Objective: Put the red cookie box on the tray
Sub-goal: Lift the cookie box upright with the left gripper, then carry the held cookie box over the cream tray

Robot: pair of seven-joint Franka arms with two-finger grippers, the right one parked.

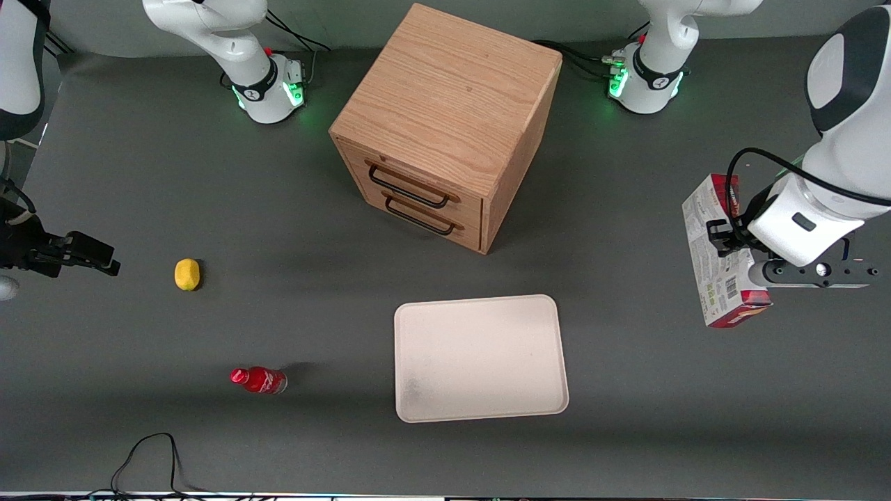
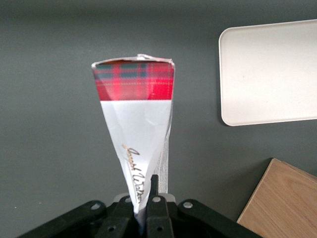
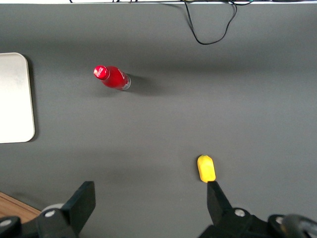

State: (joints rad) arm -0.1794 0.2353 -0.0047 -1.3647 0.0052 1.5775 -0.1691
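One box (image 1: 711, 259), long axis roughly level w/ tartan end toward the front, clamped in gripper (image 1: 727, 236) above table, well apart from tray (image 1: 480, 358).

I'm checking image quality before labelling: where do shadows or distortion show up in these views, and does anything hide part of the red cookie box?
Front view: soft shadows beside the red bottle and wooden cabinet; the gripper covers part of the red cookie box. Left wrist view: the box looks strongly tapered by perspective, its held end hidden by the fingers; the tray is evenly lit. Right wrist view: a faint shadow beside the bottle.

White arm (image 1: 846, 104), black cable (image 1: 766, 158), black jaws
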